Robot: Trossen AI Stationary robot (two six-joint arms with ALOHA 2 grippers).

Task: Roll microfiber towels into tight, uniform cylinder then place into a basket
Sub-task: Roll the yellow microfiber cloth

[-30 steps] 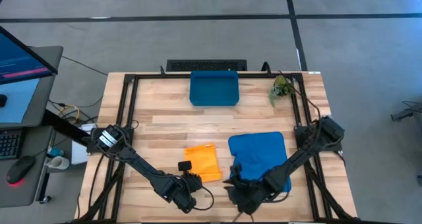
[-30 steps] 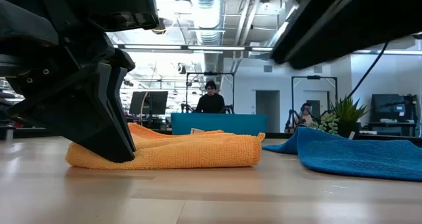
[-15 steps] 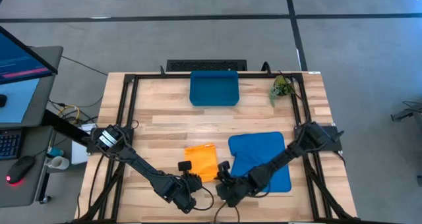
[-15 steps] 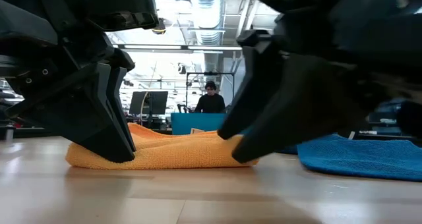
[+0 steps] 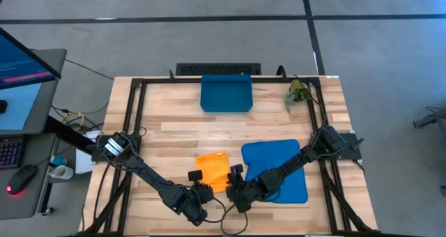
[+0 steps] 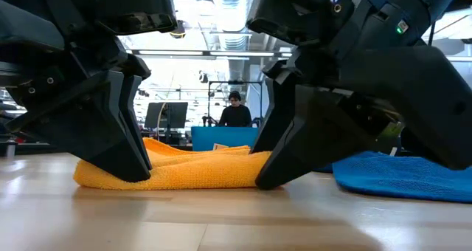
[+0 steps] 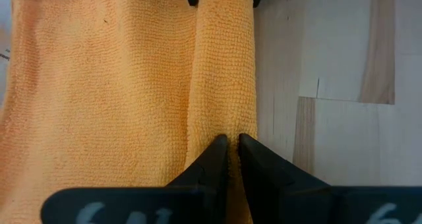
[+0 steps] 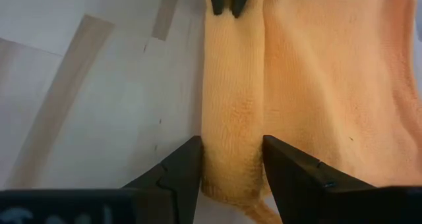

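Working the soft orange-yellow microfiber towel (image 5: 214,171), we pinched its rolled edge with our left gripper (image 7: 229,143), while our right gripper (image 8: 232,151) straddled it partly open, the bright blue cloth towel (image 5: 279,164) just beside.

A light wooden table (image 5: 174,129) is seen carrying an orange towel (image 5: 214,169), a blue towel (image 5: 275,160), a dark-blue basket (image 5: 226,93) and a small plant (image 5: 298,92).

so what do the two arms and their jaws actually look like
Both arms are dark, near black, built of slim jointed links with black cables looped along them. The left gripper and right gripper each end in two flat, matte black, wedge-shaped fingers. The left arm carries a white label near its base.
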